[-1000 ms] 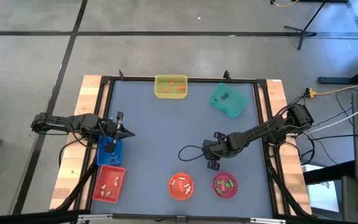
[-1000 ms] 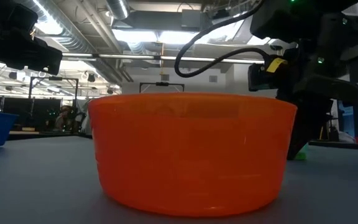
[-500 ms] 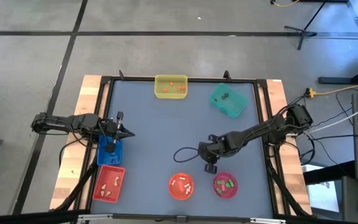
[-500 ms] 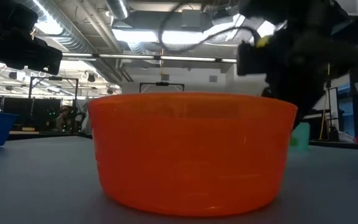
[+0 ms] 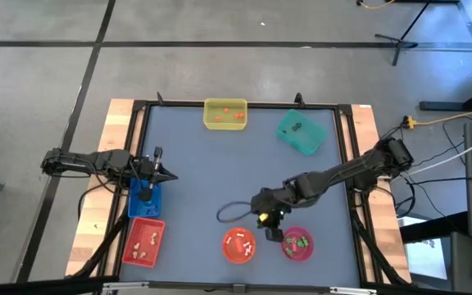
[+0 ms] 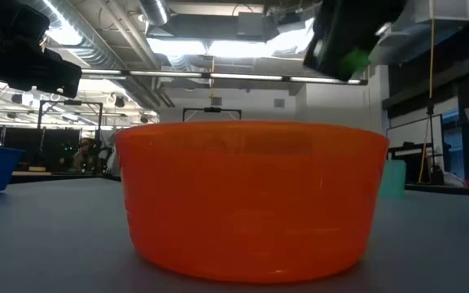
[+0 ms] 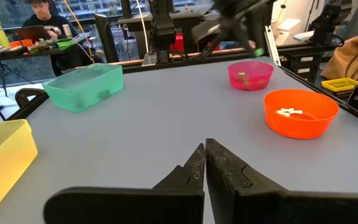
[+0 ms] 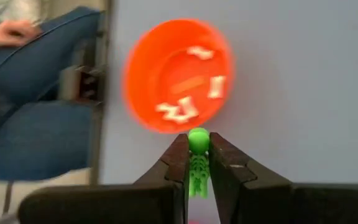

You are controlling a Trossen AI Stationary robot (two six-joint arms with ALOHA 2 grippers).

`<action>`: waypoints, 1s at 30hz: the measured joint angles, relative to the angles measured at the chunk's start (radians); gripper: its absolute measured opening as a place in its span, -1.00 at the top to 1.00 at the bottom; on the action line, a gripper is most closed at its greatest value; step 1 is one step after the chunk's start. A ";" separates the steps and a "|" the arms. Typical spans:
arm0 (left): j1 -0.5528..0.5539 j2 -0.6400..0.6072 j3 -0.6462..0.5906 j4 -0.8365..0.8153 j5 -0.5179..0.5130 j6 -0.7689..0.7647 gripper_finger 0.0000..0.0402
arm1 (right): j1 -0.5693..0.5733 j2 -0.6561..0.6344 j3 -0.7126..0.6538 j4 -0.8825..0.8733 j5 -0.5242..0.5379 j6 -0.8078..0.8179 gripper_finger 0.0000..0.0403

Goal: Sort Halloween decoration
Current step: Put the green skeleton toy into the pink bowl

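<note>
We have the right gripper (image 8: pixel 197 163) clamped on a tiny green skeleton trinket (image 8: pixel 197 160), its round head poking up between the fingertips. In the high view the gripper (image 5: pixel 270 223) hangs above the table between the orange bowl (image 5: pixel 238 246) of white pieces and the pink bowl (image 5: pixel 297 244) that already holds green ones. The left gripper (image 7: pixel 204 163) is pinched shut on nothing and waits over the blue tray (image 5: pixel 144 200) at the left edge.

Our worry is the drop. The wrist camera looks straight at the orange bowl (image 8: pixel 178 74), so a release from here could land the green figure among the white pieces (image 8: pixel 178 109), or on bare table between the two bowls. The trinket is thin and held only by a narrow pinch, so we judge that it could also twist or slip out on the way to the pink bowl.

The surface is a matte blue-grey mat (image 5: pixel 211 172) in a black frame on a wooden table. Around it we see grey concrete floor, and a seated person's legs (image 8: pixel 48 99) show just past the table's near edge.
</note>
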 joint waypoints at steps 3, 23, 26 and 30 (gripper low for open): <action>0.000 0.000 0.000 0.000 0.000 0.000 1.00 | 0.053 0.000 0.043 -0.056 -0.018 0.000 0.79; 0.000 0.000 0.000 0.000 0.000 0.000 1.00 | 0.363 -0.001 0.065 -0.361 0.112 0.109 0.79; 0.000 0.000 0.000 0.000 0.000 0.000 1.00 | 0.359 -0.002 0.065 -0.362 0.117 0.109 0.79; 0.000 0.000 0.000 0.000 -0.001 0.000 1.00 | 0.358 -0.002 0.065 -0.363 0.140 0.110 0.79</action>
